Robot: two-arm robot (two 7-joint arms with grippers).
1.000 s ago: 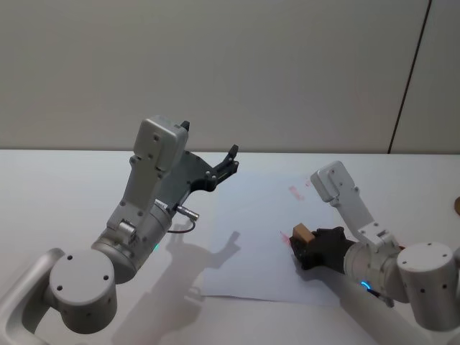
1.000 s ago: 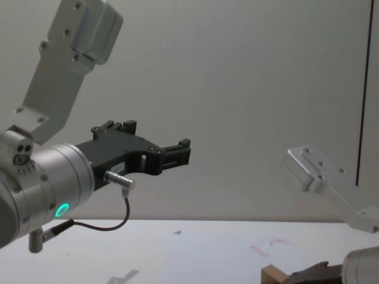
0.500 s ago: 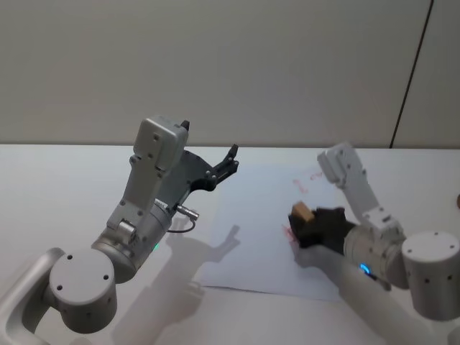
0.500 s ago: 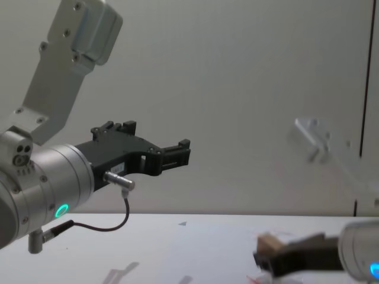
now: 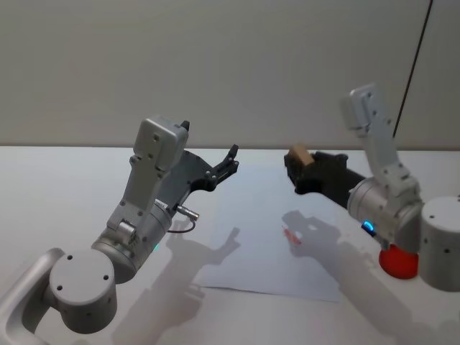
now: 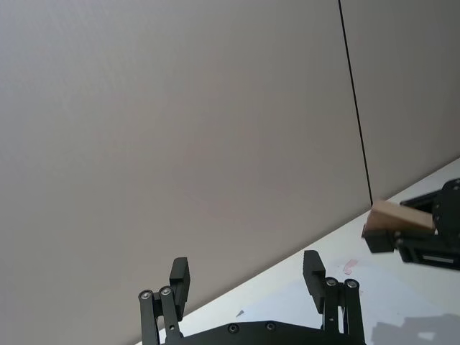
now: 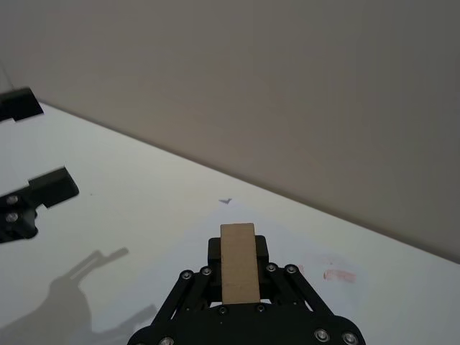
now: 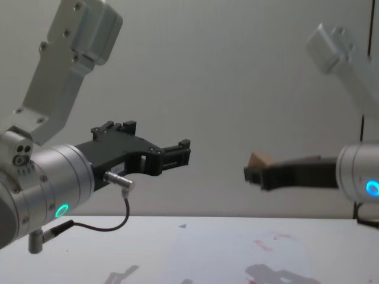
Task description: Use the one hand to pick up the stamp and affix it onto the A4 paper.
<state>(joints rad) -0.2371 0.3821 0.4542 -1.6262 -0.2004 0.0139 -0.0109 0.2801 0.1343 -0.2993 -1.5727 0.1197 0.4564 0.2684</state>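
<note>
Your right end effector [image 5: 293,172], clamped on the stamp [image 5: 299,155], has lifted clear of the A4 paper [image 5: 251,237], leaving a fresh red mark [image 5: 291,234]; left end effector [image 5: 228,164] idles open

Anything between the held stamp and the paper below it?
Nothing: chest view shows open air between the stamp in the right gripper and the A4 paper.

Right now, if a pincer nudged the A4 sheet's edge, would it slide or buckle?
The A4 paper is thin and lies flat on the smooth table, so it would likely slide. With nothing on it, it probably shifts whole. A steep push might curl the edge. The right pincer holds the stamp above it.
</note>
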